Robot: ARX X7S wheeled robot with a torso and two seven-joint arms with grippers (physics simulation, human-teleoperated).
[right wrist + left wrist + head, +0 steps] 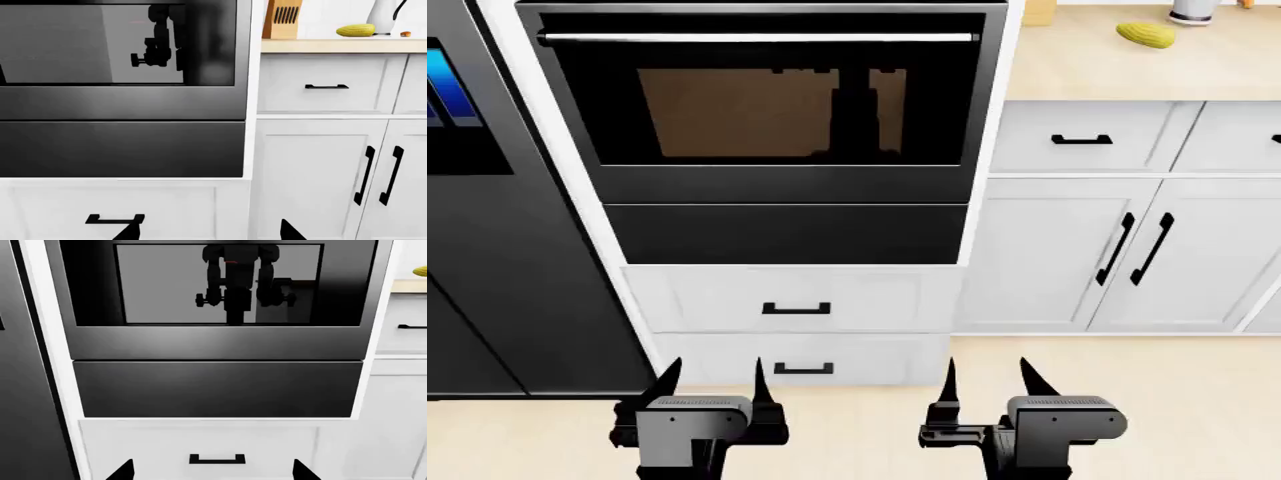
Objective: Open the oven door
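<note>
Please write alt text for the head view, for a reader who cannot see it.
The closed oven door, black with a brown window and a silver handle along its top, sits above white drawers. The left gripper and right gripper are open, low and far from it. A refrigerator stands left, white cabinets right.

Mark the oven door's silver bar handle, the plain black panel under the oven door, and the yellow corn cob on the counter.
Long silver bar handle (757, 38): head view, mid-bar.
Plain black windowless panel (787, 234): head view, panel centre.
Yellow corn cob (355, 30): right wrist view, cob middle.
</note>
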